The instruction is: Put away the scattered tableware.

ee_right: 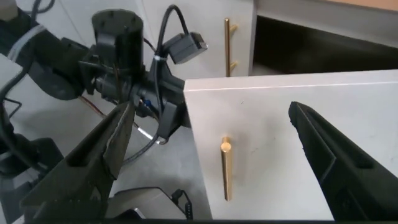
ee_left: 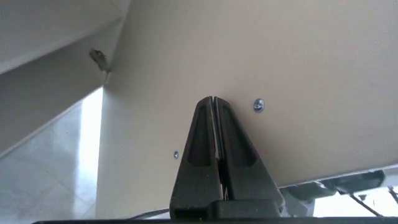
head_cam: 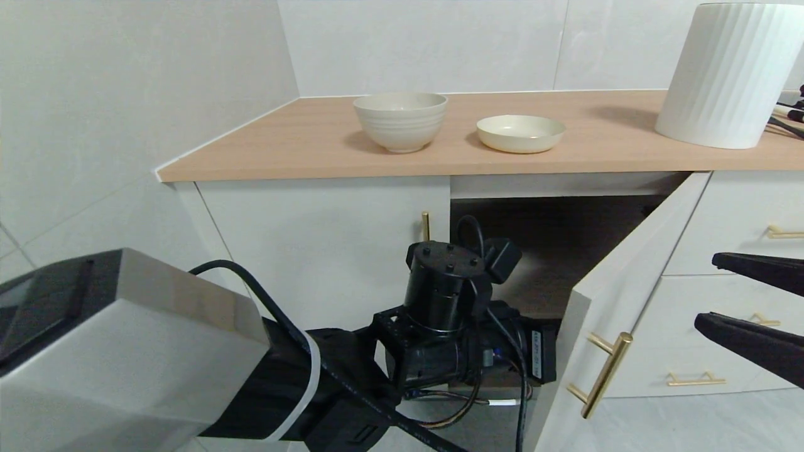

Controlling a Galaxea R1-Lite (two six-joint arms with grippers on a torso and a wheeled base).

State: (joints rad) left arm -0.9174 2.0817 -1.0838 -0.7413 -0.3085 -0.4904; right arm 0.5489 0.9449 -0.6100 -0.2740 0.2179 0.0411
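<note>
In the head view the bowl [head_cam: 400,121] and the shallow dish [head_cam: 520,132] stand a little apart on the worktop [head_cam: 301,144], both mouth up, with the bowl toward the robot's left. Below them the cupboard door [head_cam: 628,270] stands swung open. Both arms sit low beside it, so the tableware lies above and beyond either hand. The left arm [head_cam: 443,301] sits behind the door, roughly under the gap between bowl and dish. The right hand [head_cam: 706,289] hangs spread at the right edge, on the dish's side rather than the bowl's. In the left wrist view the left hand [ee_left: 213,101] is pressed together and holds nothing. Its tip is at the door's inner face beside a screw [ee_left: 259,106], though actual contact cannot be made out. In the right wrist view the right hand is spread wide and empty, facing the door's outer side with the gold handle [ee_right: 226,169] between its two halves. The right hand looks better placed for the dish, but it would have to rise to worktop height first.
</note>
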